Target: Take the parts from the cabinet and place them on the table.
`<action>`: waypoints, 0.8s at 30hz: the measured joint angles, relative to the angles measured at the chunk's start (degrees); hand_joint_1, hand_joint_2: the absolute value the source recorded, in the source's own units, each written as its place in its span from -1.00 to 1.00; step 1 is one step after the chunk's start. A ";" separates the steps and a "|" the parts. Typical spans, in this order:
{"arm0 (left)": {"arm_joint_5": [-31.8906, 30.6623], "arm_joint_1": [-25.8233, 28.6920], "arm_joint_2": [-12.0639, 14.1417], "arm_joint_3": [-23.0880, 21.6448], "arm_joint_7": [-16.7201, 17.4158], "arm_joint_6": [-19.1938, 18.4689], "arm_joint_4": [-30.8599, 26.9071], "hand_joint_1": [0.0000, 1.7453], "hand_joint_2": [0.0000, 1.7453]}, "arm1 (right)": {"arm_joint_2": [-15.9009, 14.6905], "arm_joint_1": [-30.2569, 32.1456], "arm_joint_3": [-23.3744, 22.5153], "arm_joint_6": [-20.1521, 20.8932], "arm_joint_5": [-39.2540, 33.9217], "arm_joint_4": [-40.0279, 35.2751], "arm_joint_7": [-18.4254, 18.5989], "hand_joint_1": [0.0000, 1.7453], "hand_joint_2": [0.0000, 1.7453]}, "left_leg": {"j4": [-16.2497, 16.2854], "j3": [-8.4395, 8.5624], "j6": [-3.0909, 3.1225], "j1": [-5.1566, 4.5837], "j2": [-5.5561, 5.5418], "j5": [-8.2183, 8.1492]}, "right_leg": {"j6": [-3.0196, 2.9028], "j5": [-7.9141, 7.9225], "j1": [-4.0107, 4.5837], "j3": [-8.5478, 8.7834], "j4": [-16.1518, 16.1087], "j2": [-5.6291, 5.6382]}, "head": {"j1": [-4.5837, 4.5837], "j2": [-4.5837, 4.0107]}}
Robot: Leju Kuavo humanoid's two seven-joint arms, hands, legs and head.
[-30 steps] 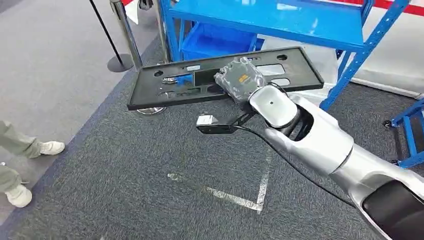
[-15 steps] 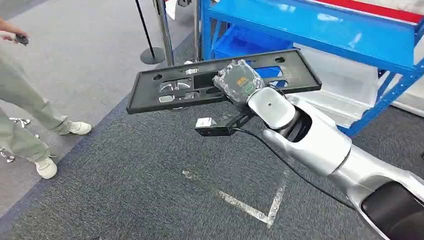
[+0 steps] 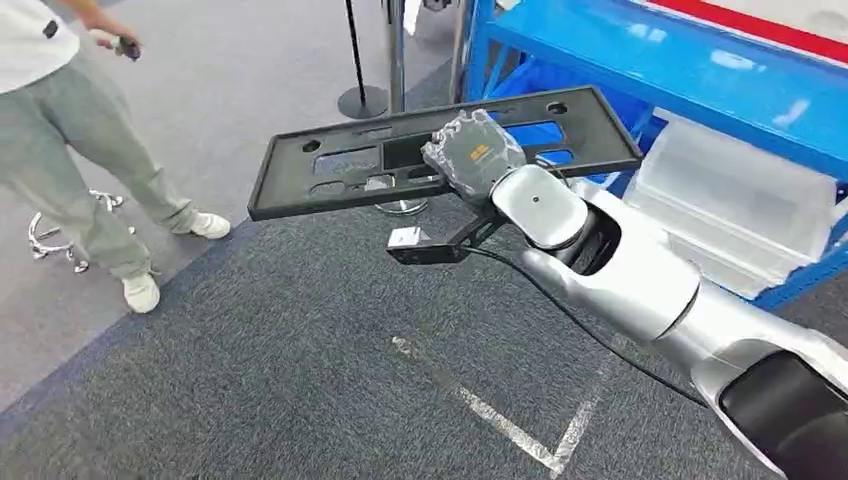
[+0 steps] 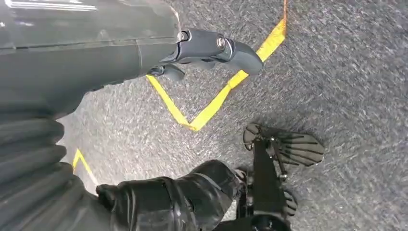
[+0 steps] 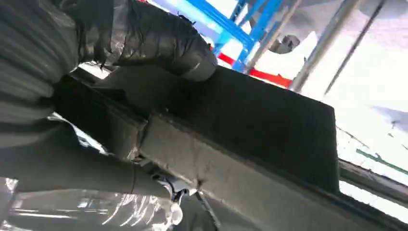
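One black part (image 3: 400, 165) in right hand (image 3: 472, 155)

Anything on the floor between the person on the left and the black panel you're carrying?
No: head view shows bare grey floor and carpet between the person and the black panel gripped by the right hand.

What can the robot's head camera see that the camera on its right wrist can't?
The head view shows the whole long black part with its cut-out holes, a person standing on the grey floor, a clear plastic bin, a stanchion post and pale tape lines on the carpet. The right wrist view shows the part's plain dark side up close, with the thick grey thumb pressed against it. Both show the right robot hand holding the black part, and the blue shelf frame behind it.
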 joint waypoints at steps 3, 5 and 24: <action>0.15 0.14 -0.11 0.00 0.22 -0.02 0.00 -1.00 1.00 | 0.02 -0.12 0.00 -0.15 0.00 0.18 0.26 0.84 1.00 | -0.53 0.42 0.98 0.53 -1.83 0.25 | 0.98 -2.01 -0.66 -0.47 1.95 3.12 | 0.17 0.00; 0.13 -0.02 -0.11 0.00 0.42 0.20 0.02 -1.00 1.00 | -0.18 -0.10 0.00 -0.28 0.04 0.37 0.48 0.84 1.00 | -0.48 0.38 1.66 0.45 -2.95 0.25 | 0.79 -6.22 -0.54 -4.53 10.47 5.52 | 0.26 0.00; 0.37 0.18 -0.02 -0.07 1.01 0.13 0.00 -1.00 1.00 | -0.52 -1.10 0.00 1.53 -0.19 1.68 0.44 0.84 1.00 | 14.02 -8.23 -1.61 0.80 -2.50 -3.92 | -1.82 0.92 -0.79 -0.38 -0.55 3.68 | -0.48 0.00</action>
